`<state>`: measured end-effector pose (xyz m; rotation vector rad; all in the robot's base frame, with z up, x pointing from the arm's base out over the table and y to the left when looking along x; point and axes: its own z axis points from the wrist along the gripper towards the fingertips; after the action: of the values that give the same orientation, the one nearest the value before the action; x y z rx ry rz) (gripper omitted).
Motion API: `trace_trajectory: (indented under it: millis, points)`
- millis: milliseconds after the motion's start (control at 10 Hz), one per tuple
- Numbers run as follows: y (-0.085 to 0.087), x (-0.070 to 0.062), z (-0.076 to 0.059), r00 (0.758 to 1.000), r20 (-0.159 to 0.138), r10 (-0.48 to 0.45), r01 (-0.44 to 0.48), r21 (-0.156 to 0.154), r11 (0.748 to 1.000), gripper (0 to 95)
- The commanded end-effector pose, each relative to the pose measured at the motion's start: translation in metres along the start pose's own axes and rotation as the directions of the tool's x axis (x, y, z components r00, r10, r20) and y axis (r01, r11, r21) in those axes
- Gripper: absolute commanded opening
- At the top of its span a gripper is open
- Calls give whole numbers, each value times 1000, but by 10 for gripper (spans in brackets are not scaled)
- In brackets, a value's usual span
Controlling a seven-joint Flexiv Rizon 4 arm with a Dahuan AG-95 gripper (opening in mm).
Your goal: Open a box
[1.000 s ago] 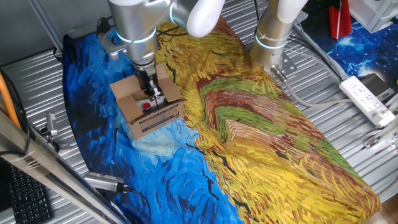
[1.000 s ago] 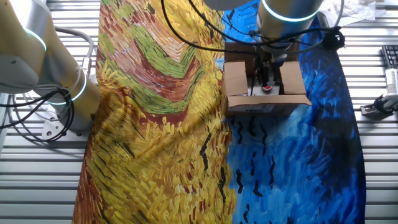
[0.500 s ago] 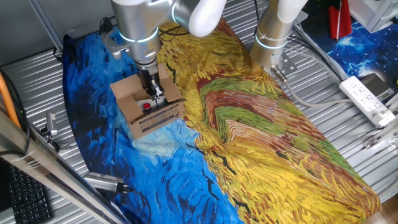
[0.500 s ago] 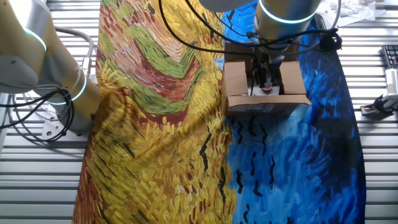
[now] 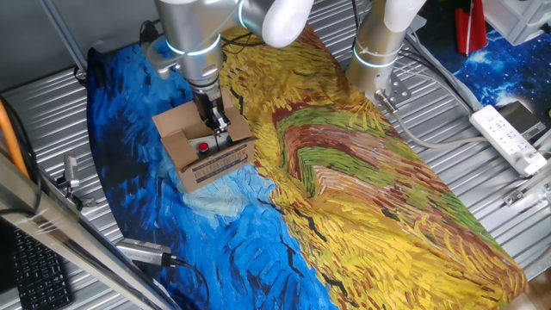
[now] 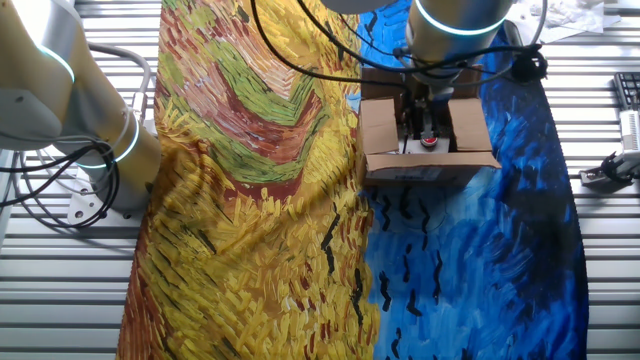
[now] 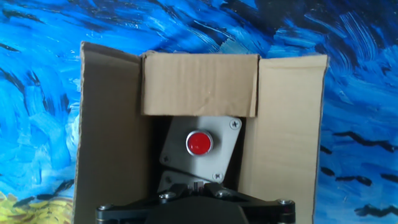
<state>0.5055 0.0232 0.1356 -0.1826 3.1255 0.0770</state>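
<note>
The box (image 5: 215, 164) is a small brown carton standing on the blue part of the cloth, its white label facing the front. Its top flaps (image 6: 378, 130) are folded outward and up, so the inside shows. A grey unit with a red button (image 7: 199, 143) lies in the bottom of the box. The gripper (image 5: 217, 131) hangs straight down over the opening with its tips just inside the box (image 6: 470, 125). In the hand view the gripper (image 7: 196, 186) has its two fingers drawn close together with nothing held, and one short flap (image 7: 199, 84) stands over the far side.
A painted cloth (image 5: 362, 198), blue on one side and yellow on the other, covers the table. A second robot arm (image 6: 60, 110) stands at the table's edge. A white power strip (image 5: 512, 138) and a keyboard (image 5: 34, 267) lie off the cloth.
The gripper has drifted slightly toward the back of the box. The box and its flaps have stayed put.
</note>
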Motion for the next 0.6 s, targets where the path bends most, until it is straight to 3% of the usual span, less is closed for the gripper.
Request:
trace_trajectory:
  millis: [100, 600]
  points:
    - [0, 3, -1, 1000, -5, 2, -2, -3, 1000, 0]
    - [1, 16, -6, 1000, -18, 1, -1, -9, 1000, 0]
